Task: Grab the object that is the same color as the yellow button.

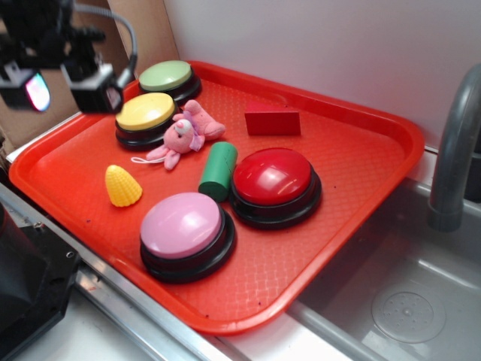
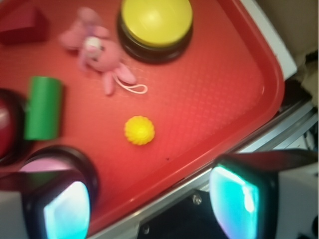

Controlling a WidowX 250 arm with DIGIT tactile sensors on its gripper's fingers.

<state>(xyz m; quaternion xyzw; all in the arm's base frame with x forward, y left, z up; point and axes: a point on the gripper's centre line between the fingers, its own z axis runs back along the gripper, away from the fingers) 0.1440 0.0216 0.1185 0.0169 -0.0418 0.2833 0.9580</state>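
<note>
Setting: red tray beside a steel sink.
Corn: yellow toy corn stands on the tray, near its front edge, apart from everything.
Neighbours: pink bunny close beside yellow button; pink button nearby.
Jaws: gripper spread wide, holding nothing, above the tray's edge.

Four buttons, one corn cob, one plush rabbit, one green cylinder, one red block.
</note>
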